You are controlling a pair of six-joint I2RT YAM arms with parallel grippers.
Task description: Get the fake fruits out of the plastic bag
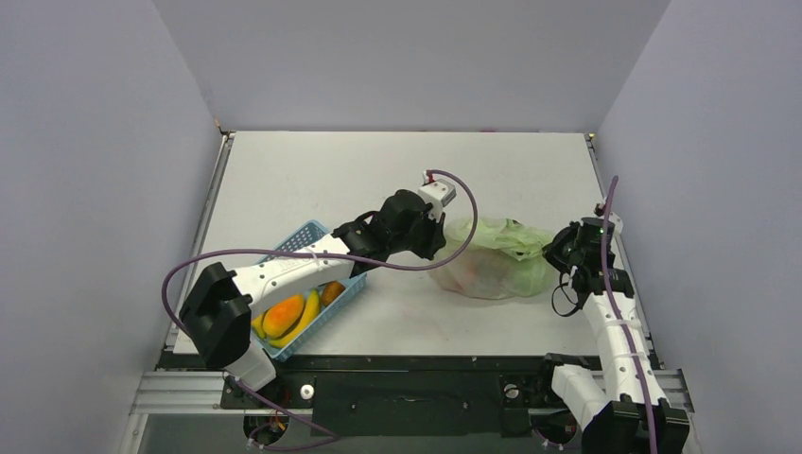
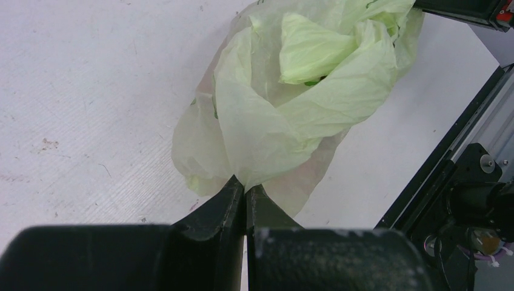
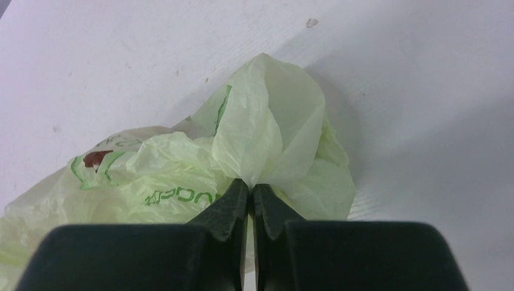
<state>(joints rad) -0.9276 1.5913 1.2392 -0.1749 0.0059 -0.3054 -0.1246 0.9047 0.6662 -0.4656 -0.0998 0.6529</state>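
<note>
The pale yellow-green plastic bag [image 1: 492, 257] lies crumpled on the white table between my two arms. My left gripper [image 2: 246, 188] is shut on a pinch of the plastic bag [image 2: 285, 115] at its left end. At the opposite, right end, my right gripper [image 3: 250, 183] is shut on a fold of the plastic bag [image 3: 260, 127]. In the top view the left gripper [image 1: 437, 244] and the right gripper [image 1: 551, 252] sit at either side of the bag. A faint red-pink tint shows through the film; the fake fruits themselves are hidden inside.
A blue lattice basket [image 1: 307, 236] with yellow bananas [image 1: 305, 317] and an orange fruit [image 1: 282, 315] stands under the left arm at the front left. The table's black front rail [image 1: 407, 364] runs some way in front of the bag's near side.
</note>
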